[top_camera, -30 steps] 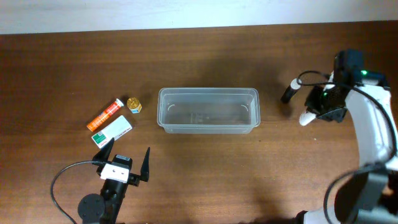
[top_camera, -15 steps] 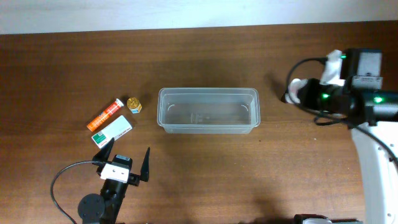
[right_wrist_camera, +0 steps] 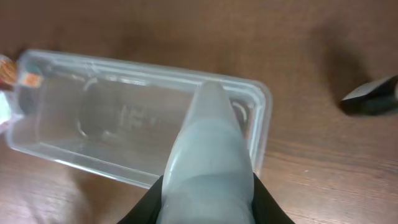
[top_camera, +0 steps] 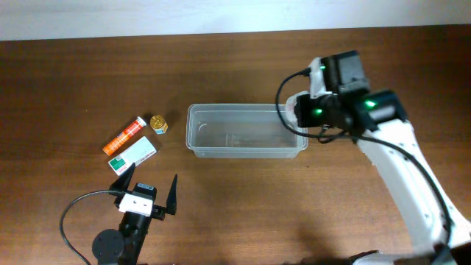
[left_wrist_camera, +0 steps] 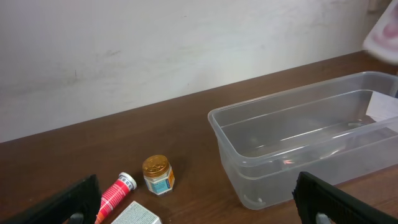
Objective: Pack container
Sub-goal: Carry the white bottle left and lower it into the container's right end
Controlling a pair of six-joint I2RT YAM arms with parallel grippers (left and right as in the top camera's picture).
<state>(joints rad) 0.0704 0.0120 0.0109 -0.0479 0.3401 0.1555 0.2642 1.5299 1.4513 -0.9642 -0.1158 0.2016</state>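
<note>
The container [top_camera: 243, 152] lies lengthwise left to right, apparently mouth upward.

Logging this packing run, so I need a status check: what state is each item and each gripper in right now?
container: upright, open, empty.
pale tube: gripped, held above the container's right end.
right gripper: shut on the pale tube.
left gripper: open, holding nothing.
orange tube: lying on the table.
small jar: upright, lid on.
green-and-white box: lying flat, closed.
</note>
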